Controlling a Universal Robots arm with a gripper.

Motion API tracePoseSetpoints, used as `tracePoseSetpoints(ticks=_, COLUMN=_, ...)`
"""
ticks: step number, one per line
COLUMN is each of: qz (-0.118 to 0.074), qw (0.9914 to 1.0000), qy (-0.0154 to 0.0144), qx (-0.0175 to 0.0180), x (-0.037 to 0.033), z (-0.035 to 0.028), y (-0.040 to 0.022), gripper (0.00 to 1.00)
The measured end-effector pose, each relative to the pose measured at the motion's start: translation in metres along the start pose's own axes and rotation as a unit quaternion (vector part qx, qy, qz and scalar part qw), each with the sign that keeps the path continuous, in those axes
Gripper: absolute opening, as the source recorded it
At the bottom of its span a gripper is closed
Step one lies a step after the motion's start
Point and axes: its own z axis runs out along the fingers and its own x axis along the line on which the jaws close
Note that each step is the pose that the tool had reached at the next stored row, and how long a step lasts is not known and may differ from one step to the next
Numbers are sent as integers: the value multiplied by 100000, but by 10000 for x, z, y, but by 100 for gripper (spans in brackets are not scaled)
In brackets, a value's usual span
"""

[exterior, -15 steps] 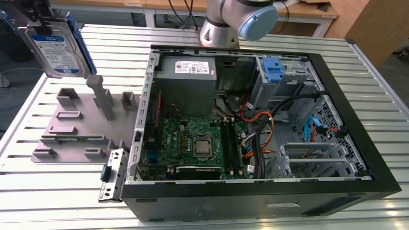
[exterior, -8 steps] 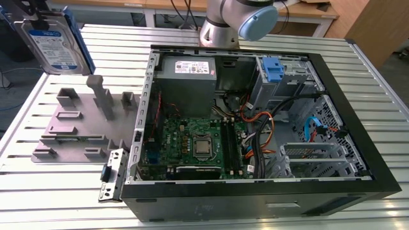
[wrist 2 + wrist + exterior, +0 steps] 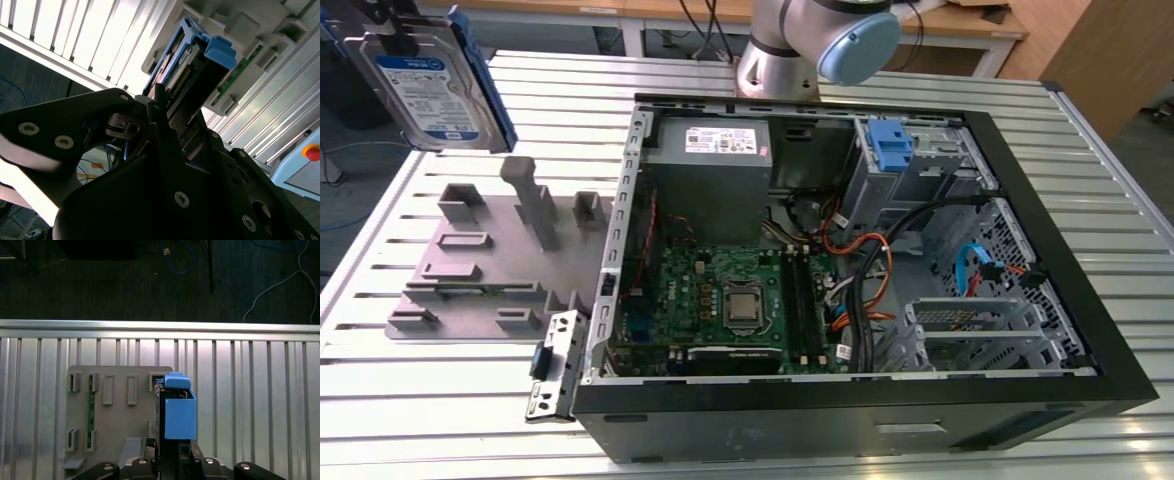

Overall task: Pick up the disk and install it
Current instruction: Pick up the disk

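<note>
One disk (image 3: 430, 88). One open computer case (image 3: 854, 402). One grey power-supply box (image 3: 707, 172). One motherboard (image 3: 707, 290). One blue latch (image 3: 887, 146). One grey fixture plate (image 3: 464, 256). One table (image 3: 440, 410).

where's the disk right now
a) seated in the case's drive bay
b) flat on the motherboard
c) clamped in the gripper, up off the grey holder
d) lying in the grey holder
c: the disk hangs upright in the air, clamped in the gripper, lifted clear of the grey holder and outside the computer case.
</note>
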Motion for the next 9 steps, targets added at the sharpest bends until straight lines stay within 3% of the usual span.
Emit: tracePoseSetpoints(ticks=9, qz=1, qw=100000, qy=2, qx=-4, x=-2, z=-41, y=2, gripper=35)
